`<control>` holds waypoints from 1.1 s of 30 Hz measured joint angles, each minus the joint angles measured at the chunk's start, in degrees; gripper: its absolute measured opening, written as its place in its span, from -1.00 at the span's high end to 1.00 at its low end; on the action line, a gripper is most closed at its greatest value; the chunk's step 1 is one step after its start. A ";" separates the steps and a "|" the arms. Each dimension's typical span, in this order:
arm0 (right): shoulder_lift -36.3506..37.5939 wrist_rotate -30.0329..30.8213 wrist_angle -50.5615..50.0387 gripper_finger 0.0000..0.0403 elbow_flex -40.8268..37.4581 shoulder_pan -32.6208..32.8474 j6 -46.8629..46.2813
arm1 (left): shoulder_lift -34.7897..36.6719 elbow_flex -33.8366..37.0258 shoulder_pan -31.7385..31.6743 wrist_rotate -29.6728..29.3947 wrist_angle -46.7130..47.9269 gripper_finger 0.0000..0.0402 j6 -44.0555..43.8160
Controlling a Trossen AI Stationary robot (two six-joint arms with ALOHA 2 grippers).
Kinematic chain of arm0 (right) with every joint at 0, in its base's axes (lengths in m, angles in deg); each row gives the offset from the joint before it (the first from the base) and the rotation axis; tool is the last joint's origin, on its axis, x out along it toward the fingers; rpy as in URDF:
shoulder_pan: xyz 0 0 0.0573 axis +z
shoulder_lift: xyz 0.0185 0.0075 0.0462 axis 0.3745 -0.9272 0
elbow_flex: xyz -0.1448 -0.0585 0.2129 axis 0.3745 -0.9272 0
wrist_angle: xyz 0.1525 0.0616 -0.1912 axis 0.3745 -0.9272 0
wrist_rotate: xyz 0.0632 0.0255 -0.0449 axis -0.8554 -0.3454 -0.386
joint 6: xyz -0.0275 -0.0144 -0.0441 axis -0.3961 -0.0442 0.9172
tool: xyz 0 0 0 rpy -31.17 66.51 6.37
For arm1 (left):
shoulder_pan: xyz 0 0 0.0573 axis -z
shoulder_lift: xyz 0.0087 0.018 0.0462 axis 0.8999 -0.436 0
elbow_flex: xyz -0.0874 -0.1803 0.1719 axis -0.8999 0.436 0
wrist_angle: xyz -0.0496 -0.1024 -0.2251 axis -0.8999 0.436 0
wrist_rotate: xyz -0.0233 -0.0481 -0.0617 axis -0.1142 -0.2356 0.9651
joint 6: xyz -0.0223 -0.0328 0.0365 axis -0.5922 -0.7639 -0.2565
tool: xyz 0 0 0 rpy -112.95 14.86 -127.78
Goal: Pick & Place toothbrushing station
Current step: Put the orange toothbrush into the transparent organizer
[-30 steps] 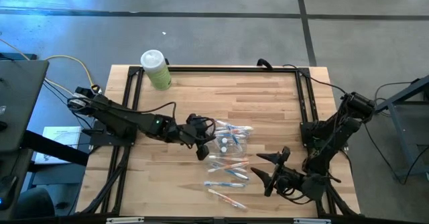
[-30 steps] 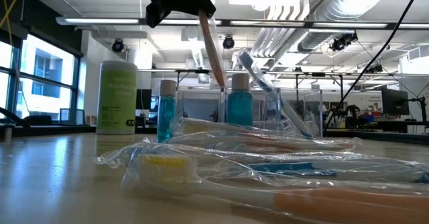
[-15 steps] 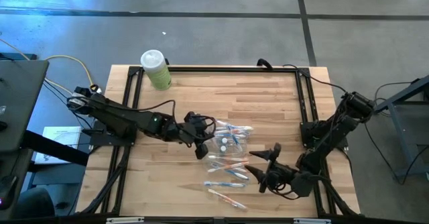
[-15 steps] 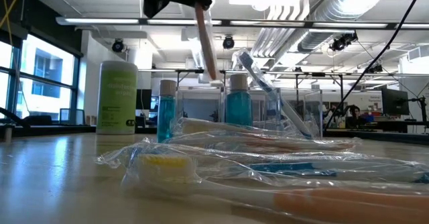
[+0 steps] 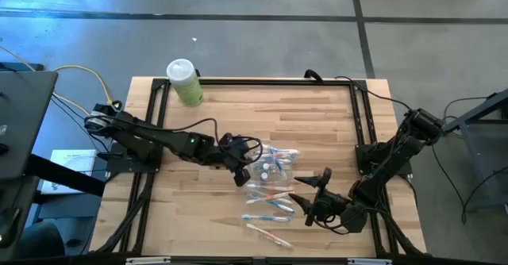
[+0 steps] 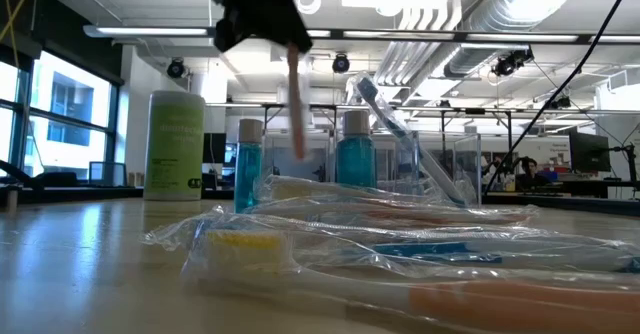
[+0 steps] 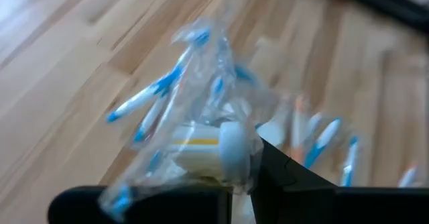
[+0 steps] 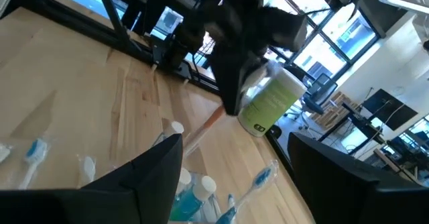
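The left claw (image 5: pixel 240 172) is pinched shut on an orange toothbrush (image 6: pixel 296 99) and has lowered it a little, still by the clear holder (image 5: pixel 274 163). The right claw (image 5: pixel 311 200) has slid closer to the wrapped brushes (image 5: pixel 268 198), wide open and empty.
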 joint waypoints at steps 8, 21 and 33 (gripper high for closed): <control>0.00 -1.28 -2.00 -0.31 -0.02 0.31 -3.89 | -3.70 0.00 -1.61 2.37 1.15 0.82 -0.08; 0.00 -2.60 -2.21 -0.31 0.00 0.17 -2.83 | -5.58 0.02 -0.17 5.20 0.33 0.81 0.77; 0.00 -2.59 -3.24 -0.31 0.00 0.26 -2.70 | -5.57 0.02 -0.33 4.08 -1.90 0.80 -1.47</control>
